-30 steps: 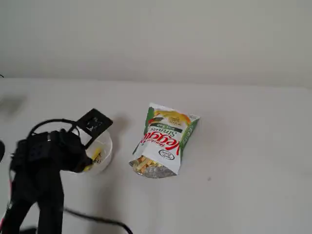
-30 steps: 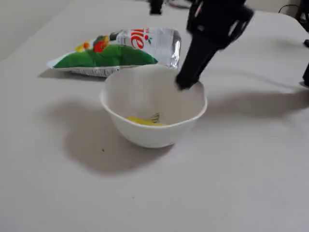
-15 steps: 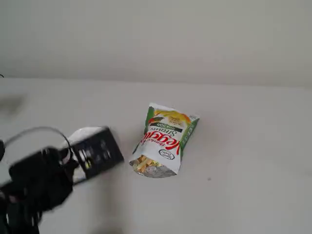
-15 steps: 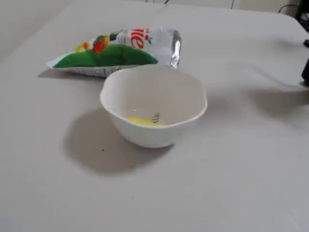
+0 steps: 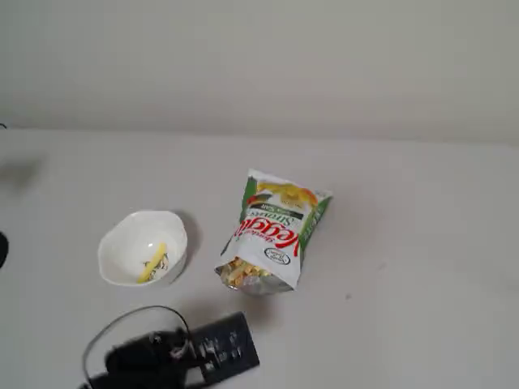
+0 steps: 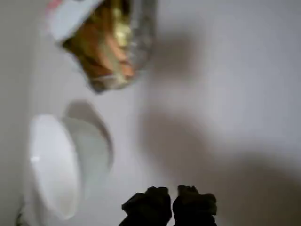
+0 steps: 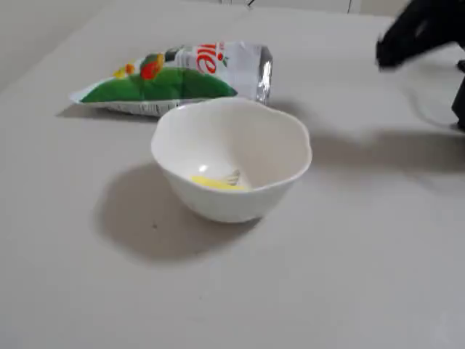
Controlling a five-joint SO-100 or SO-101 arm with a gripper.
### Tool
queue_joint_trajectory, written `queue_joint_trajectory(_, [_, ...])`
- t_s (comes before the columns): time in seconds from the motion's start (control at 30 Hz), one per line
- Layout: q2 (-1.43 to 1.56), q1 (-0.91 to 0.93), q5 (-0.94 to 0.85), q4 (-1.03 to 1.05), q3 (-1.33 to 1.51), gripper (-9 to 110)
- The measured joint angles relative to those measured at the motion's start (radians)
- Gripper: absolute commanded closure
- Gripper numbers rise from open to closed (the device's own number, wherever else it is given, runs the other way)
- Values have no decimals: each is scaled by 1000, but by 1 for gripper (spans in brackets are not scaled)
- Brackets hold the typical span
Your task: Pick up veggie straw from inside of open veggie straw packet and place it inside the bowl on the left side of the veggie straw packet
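The bright yellow veggie straw lies inside the white bowl in both fixed views [image 5: 152,262] [image 7: 211,182]. The bowl [image 5: 122,231] [image 7: 290,156] stands left of the packet in a fixed view and shows at the left of the wrist view [image 6: 47,165]. The white and green veggie straw packet [image 5: 276,227] [image 7: 167,76] lies flat, its foil mouth with several pale straws facing the arm [image 6: 110,47]. My black gripper [image 6: 171,203] is at the bottom of the wrist view, fingertips nearly touching, empty, away from the bowl and packet. The arm [image 5: 174,352] is at the bottom of a fixed view.
The table [image 5: 405,267] is plain and pale, with a pale wall behind it. A black cable [image 5: 122,324] loops by the arm. A dark blurred part of the arm [image 7: 418,33] shows at the top right of a fixed view.
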Motion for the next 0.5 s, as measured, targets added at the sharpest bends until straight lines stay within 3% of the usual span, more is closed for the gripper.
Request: queue_joint_trajectory(0.5, [23,-14,51,-66,152,101])
